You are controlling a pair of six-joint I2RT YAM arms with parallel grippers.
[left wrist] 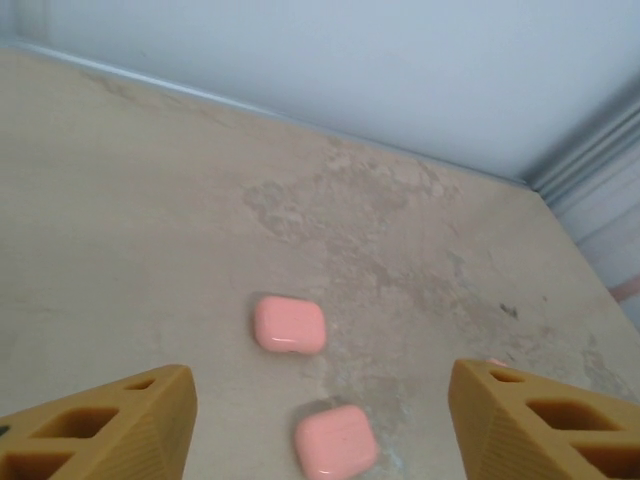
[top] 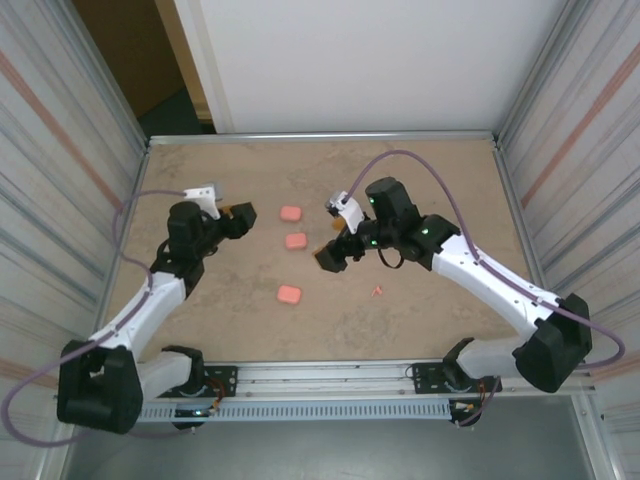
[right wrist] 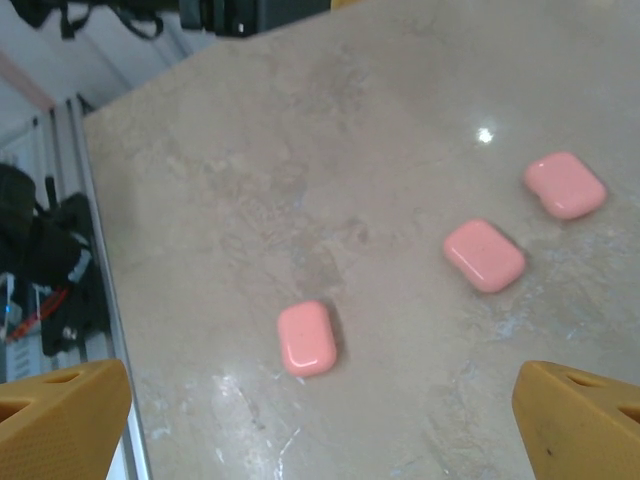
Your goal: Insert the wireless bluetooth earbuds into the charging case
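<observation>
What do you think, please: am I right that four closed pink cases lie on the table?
Not quite: three closed pink cases lie on the table, not four, as the top external view shows.

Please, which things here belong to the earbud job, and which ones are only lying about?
Job: far pink case; middle pink case; near pink case; tiny pink piece right of them, likely an earbud.
Not the job: table; front rail; purple cable.

Tabletop (top: 450,200): beige, marbled.
Pink cases (top: 296,241): three, closed, in a loose line.
Earbud (top: 377,291): tiny, pink, apart from the cases.
</observation>
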